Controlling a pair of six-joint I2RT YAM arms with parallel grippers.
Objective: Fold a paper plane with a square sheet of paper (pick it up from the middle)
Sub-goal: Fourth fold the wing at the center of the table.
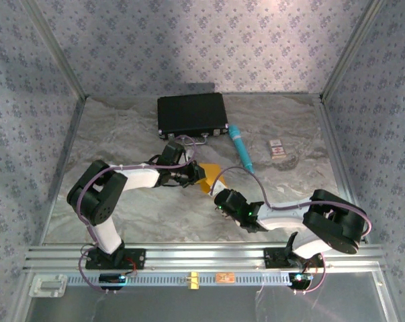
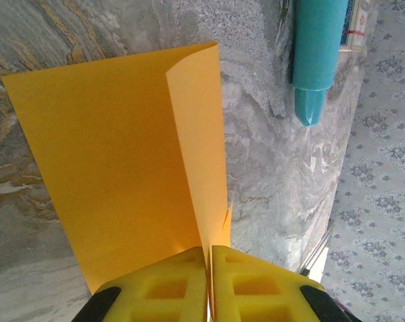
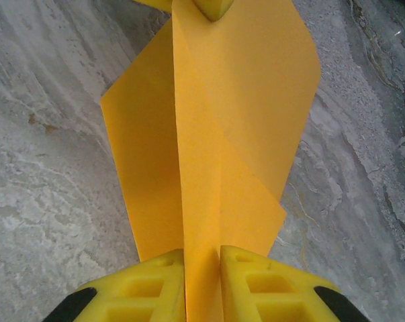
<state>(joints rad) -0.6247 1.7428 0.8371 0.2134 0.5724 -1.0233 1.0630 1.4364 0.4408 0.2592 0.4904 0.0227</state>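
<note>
At the centre of the overhead frame, the square sheet of paper stood pinched into an upright ridge along a centre crease. The left gripper was clamped narrow on one end and the right gripper was still partly open around the other. Its broad flaps suggested the nose and wing folds remained to be made. The marbled grey tabletop also held a black case and a teal tube at upper middle, within floral-patterned walls.
</note>
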